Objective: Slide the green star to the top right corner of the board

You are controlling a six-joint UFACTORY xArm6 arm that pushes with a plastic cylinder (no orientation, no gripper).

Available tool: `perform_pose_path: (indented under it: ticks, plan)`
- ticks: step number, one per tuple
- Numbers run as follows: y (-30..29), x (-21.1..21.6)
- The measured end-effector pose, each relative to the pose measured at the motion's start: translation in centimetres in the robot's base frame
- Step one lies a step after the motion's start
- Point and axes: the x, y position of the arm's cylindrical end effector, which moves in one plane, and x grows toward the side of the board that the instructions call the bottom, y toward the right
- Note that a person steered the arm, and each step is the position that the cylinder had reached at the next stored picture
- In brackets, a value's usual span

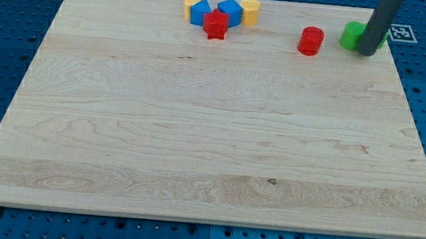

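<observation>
The green block sits near the board's top right corner, partly hidden by my rod, so its star shape cannot be made out. My tip rests on the board at the green block's near side. A red cylinder stands to the left of the green block.
A cluster at the view's top middle holds a yellow block, a blue block, a red star, a second blue block and a second yellow block. The wooden board lies on a blue pegboard. A fiducial tag lies past the top right corner.
</observation>
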Motion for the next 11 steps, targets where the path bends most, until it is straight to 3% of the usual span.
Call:
perform_pose_path:
  ticks: [3, 8, 11]
  plan:
    - [2.5, 0.6]
    - [2.3, -4.5]
    - [1.6, 0.2]
